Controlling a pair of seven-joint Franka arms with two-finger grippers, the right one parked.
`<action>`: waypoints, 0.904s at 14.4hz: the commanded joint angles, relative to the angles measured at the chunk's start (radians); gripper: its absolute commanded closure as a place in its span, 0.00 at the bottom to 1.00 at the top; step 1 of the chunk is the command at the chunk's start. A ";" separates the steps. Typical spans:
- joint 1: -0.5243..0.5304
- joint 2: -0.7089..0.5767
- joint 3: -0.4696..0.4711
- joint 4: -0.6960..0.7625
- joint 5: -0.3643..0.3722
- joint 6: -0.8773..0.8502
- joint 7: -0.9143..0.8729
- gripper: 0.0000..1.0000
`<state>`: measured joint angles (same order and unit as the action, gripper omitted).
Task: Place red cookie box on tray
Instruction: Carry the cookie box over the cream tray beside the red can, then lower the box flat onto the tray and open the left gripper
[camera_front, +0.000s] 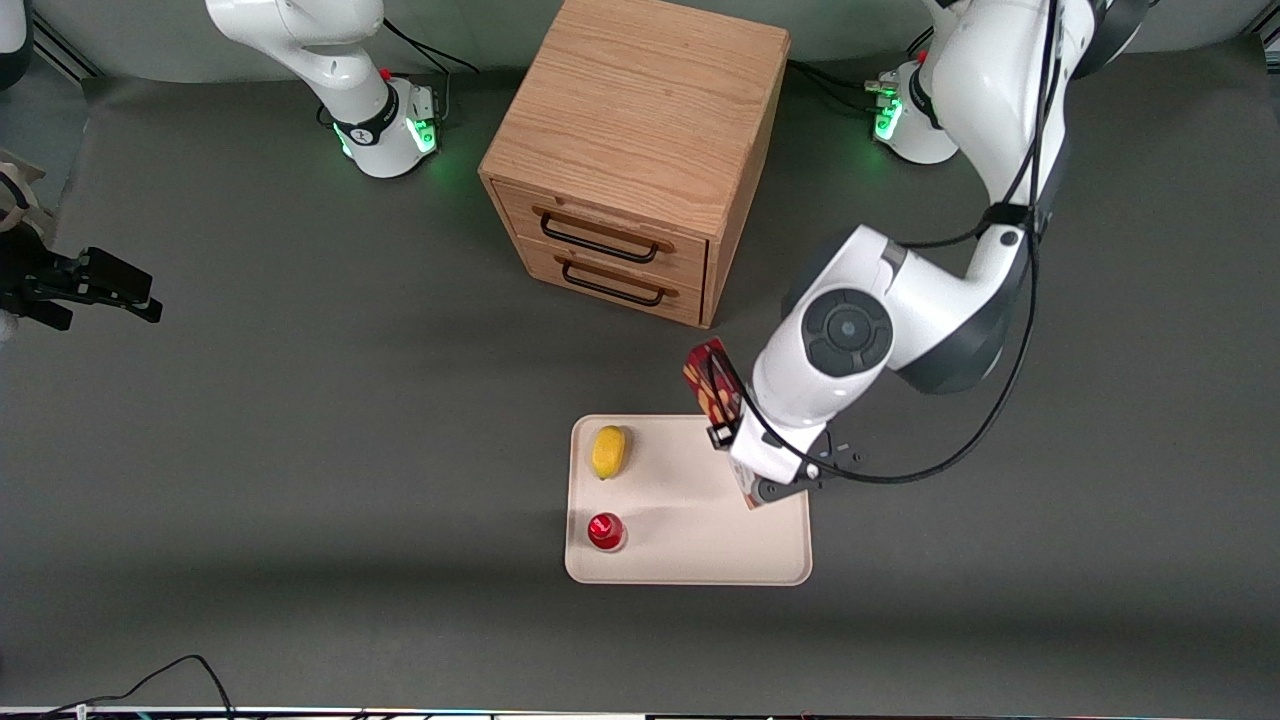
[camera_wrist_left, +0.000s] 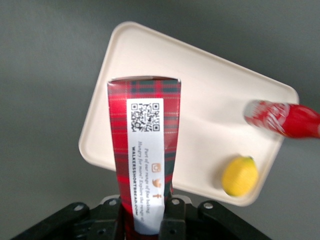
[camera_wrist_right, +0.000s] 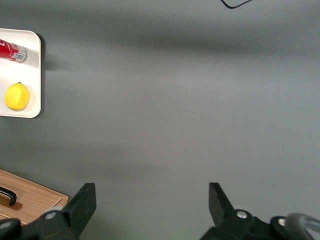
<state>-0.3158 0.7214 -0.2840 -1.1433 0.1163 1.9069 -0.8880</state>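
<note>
Above the tray's (camera_front: 690, 560) 3 o'clock edge | tool (camera_wrist_left: 145, 220) pinching red cookie box (camera_wrist_left: 145, 150) aloft | lowering and release remain.

The red cookie box (camera_wrist_left: 145, 150), tartan-sided with a white label, is hanging tilted in the pincer (camera_wrist_left: 145, 225), above the cream tray (camera_wrist_left: 210, 100) lying below.

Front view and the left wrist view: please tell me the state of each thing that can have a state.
Red cookie box: held in the end effector, lifted above the tray, not yet set down.
End effector: shut on the red cookie box, over the tray's edge toward the working arm's end.
Tray: flat on the table, part bare.
Lemon: lying on the tray.
Red can: standing upright on the tray.
Cabinet drawers: both closed.
</note>
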 joint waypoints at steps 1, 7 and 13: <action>0.001 0.001 0.046 -0.054 0.026 0.110 0.075 1.00; 0.004 0.027 0.060 -0.173 0.036 0.320 0.077 1.00; 0.008 0.058 0.095 -0.292 0.072 0.510 0.077 1.00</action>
<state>-0.3063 0.7857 -0.2073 -1.3819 0.1753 2.3427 -0.8195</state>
